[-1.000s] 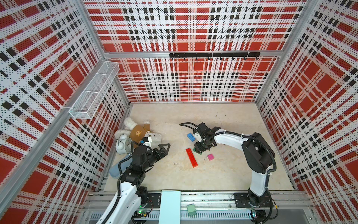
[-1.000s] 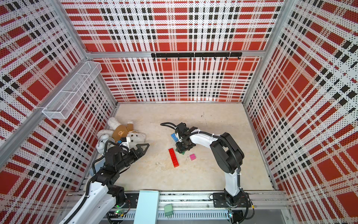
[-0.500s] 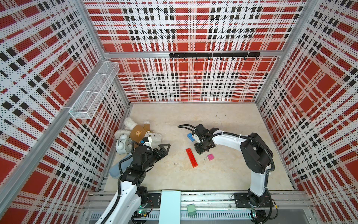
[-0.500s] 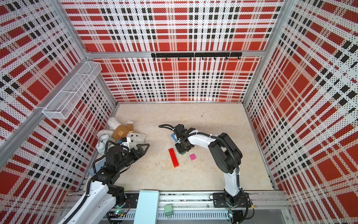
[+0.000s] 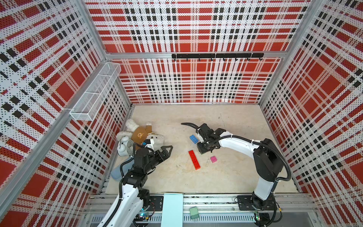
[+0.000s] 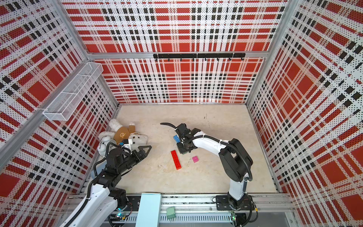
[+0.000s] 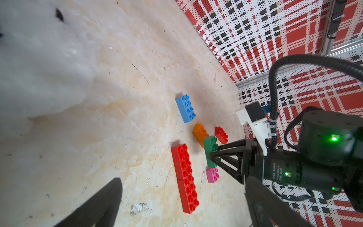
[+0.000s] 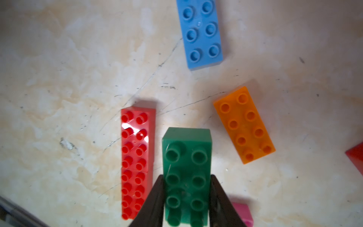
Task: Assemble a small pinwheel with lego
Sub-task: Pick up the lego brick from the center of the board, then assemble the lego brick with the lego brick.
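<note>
No pinwheel is in view; the lego lies as loose bricks on the beige floor. My right gripper [image 8: 186, 176] is shut on the green brick [image 8: 186, 153], gripping its long sides and holding it just above the floor. Beside it lie two red bricks end to end [image 8: 136, 157], an orange brick [image 8: 243, 123], a blue brick [image 8: 200, 33] and a pink square [image 8: 242, 213]. A third red brick [image 7: 221, 134] lies beyond the orange one. Both top views show the right gripper [image 5: 205, 148] between the blue brick [image 5: 193, 139] and the red row [image 6: 176, 162]. My left gripper [image 5: 166, 152] stands open and holds nothing, left of the bricks.
A white teddy bear [image 5: 145, 133] and a white alarm clock [image 5: 124, 146] lie by the left wall, close behind the left arm. A wire basket [image 5: 94, 94] hangs on the left wall. A black hook rail [image 5: 216, 56] runs along the back wall.
My right gripper has narrowed and closed on the green brick, shifting slightly. The left arm has not moved.
</note>
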